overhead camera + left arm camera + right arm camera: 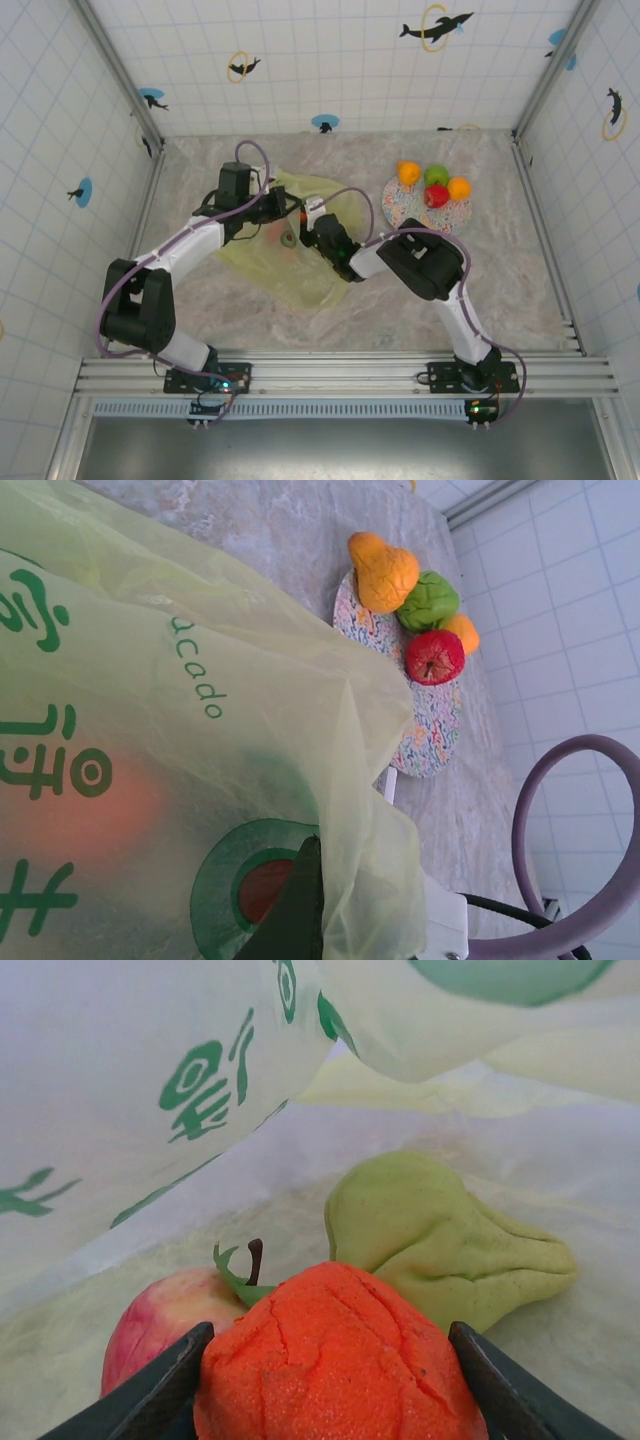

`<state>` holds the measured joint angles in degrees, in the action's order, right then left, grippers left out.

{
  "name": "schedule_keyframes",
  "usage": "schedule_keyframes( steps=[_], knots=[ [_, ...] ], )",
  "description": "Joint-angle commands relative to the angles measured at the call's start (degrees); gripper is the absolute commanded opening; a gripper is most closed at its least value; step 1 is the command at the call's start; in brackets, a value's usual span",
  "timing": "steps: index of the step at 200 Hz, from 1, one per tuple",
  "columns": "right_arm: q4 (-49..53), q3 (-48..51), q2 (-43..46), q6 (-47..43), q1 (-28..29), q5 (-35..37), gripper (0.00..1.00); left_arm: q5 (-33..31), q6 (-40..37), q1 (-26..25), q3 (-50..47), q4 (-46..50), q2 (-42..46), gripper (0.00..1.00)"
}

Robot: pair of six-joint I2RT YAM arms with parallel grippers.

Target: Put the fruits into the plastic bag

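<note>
- The plastic bag (285,262) lies near the middle of the table (500,300), a bit toward the left edge. It is thin and yellow-green, with green print on it.
- The left gripper (281,207) is at the far side of the bag. It is closed and pinches the bag's thin skin. In the left wrist view the skin hangs over its dark finger (290,910).
- The right gripper (306,220) reaches into the bag from the right side.
- Inside the bag, the right gripper holds an orange fruit (335,1360). One dark finger (150,1390) is on its left side, and the other is on its right side.
- A green pear (440,1235) lies on the bag's floor, just behind the orange fruit.
- A pink-red apple (160,1330) with a small stalk and leaf lies beside the orange fruit, on its left.
- A round speckled plate (405,212) sits toward the far right corner of the table, apart from the bag.
- Four fruits sit on the plate, close together: a yellow fruit (408,172), a green fruit (436,175), a small orange ball (459,187) and a red fruit (436,196).
</note>
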<state>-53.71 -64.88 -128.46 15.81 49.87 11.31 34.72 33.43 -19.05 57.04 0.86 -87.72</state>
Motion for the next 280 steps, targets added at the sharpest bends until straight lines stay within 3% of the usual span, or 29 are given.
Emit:
schedule_keyframes(
  steps=[1,37,86,204,280],
  knots=[
    [-3.14,-1.82,-1.49,0.95,-0.21,1.52,0.64,2.28,0.45,-0.65,0.31,0.67,1.54,0.0],
    [-4.18,2.57,1.85,-0.18,-0.29,1.21,0.8,2.24,0.49,-0.63,0.32,0.72,1.58,0.0],
    [-4.56,10.32,9.13,-2.07,-0.47,-2.3,0.85,1.45,0.25,-0.58,0.31,0.89,1.43,0.0],
    [3.03,29.07,30.18,-6.09,-1.77,-11.78,0.81,-0.91,-0.94,-0.55,0.53,2.1,0.63,0.0],
    [15.11,36.2,50.42,-6.5,-6.25,-25.31,0.76,-1.41,-1.08,-0.56,0.52,2.39,0.1,0.0]
  ],
)
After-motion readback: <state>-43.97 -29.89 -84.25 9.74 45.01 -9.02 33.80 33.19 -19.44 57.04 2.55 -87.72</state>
